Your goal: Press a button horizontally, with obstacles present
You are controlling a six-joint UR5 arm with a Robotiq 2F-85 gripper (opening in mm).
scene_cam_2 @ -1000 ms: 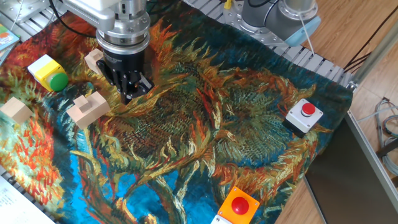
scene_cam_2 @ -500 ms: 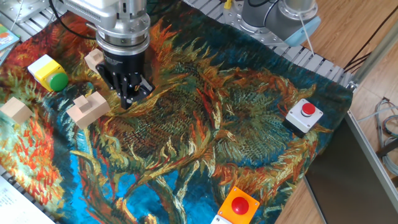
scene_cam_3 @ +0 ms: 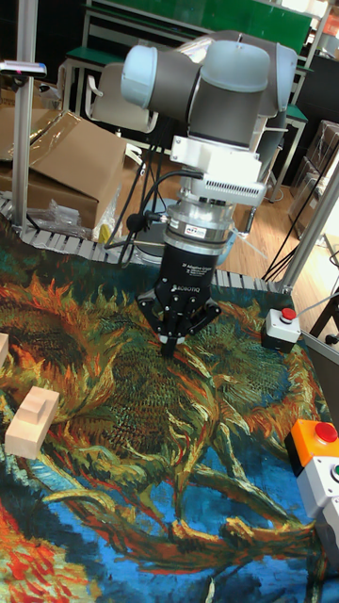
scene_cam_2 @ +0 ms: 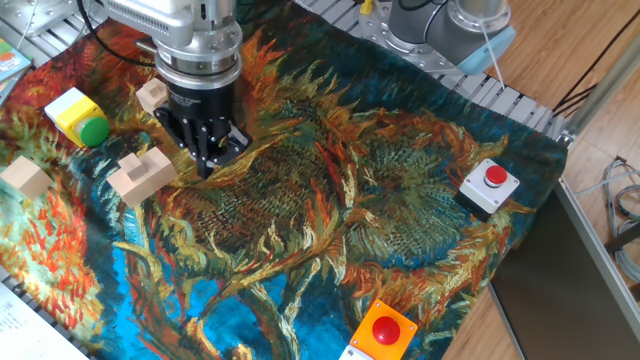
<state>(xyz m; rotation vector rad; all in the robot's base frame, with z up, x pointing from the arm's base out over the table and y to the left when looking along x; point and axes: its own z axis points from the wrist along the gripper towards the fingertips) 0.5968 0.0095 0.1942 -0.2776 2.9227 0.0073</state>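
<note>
The green button (scene_cam_2: 94, 130) faces sideways out of its yellow box (scene_cam_2: 68, 108) at the far left of the cloth. Three bare-wood obstacles surround that area: a small cube (scene_cam_2: 150, 95) behind my gripper, a notched block (scene_cam_2: 142, 172) just left of it, and another cube (scene_cam_2: 27, 177) at the left edge. My gripper (scene_cam_2: 205, 163) points down just right of the notched block, well above the cloth, its fingertips pressed together and holding nothing. The tall fixed view shows the gripper (scene_cam_3: 169, 350) narrowing to one tip, with the notched block (scene_cam_3: 33, 419) at lower left. The green button is out of that view.
A red button in a white-grey housing (scene_cam_2: 490, 185) sits at the right of the painted cloth (scene_cam_2: 330, 220). A red button in an orange housing (scene_cam_2: 385, 332) sits at the front edge. The arm's base (scene_cam_2: 450, 25) stands behind the table.
The gripper has shifted slightly toward the front edge over the last second. The blocks and buttons have not moved.
</note>
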